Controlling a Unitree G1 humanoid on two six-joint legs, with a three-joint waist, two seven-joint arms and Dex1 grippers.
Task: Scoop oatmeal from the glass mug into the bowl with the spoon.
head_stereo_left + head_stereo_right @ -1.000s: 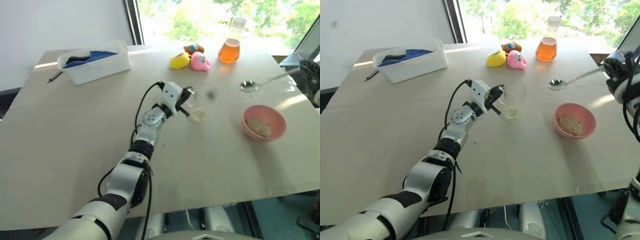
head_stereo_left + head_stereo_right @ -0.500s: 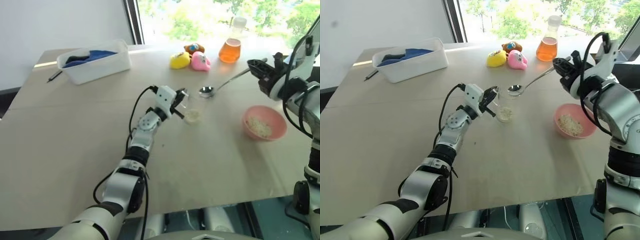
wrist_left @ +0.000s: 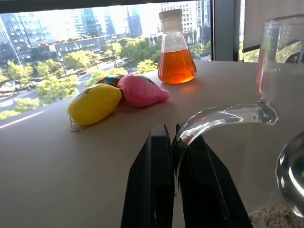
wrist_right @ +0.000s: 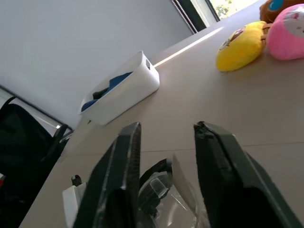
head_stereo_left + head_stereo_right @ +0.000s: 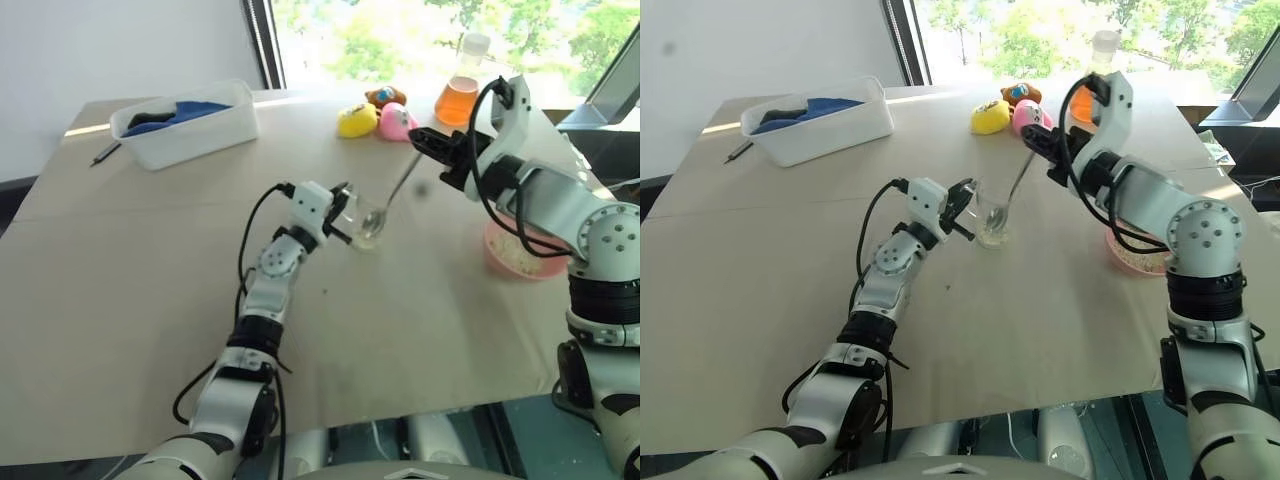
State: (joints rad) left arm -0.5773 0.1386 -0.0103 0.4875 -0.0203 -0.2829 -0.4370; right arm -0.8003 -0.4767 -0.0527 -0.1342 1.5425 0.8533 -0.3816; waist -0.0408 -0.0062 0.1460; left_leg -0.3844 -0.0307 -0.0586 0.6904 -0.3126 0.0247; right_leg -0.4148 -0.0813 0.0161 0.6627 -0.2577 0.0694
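My left gripper [image 3: 175, 142] is shut on the curved handle of the glass mug [image 5: 367, 224], which stands upright near the table's middle. Pale oatmeal [image 3: 271, 216] lies at the mug's bottom. The spoon [image 5: 398, 188] stands in the mug, bowl down, with its thin handle leaning up to the right. My right gripper [image 5: 432, 155] hovers at the handle's upper end with its fingers [image 4: 124, 156] open; whether they touch the handle I cannot tell. The pink bowl [image 5: 512, 258] holds some oatmeal at the right, partly hidden behind my right arm.
A white tub [image 5: 185, 122] with blue cloth sits at the back left, with a dark pen-like stick [image 5: 105, 153] beside it. Yellow [image 5: 357, 122] and pink [image 5: 397, 122] toys and a flask of orange liquid [image 5: 458, 98] stand along the far edge by the window.
My right gripper swung left with the spoon, lowered its bowl into the mug, and its fingers opened. The left gripper drew the mug slightly left and nearer.
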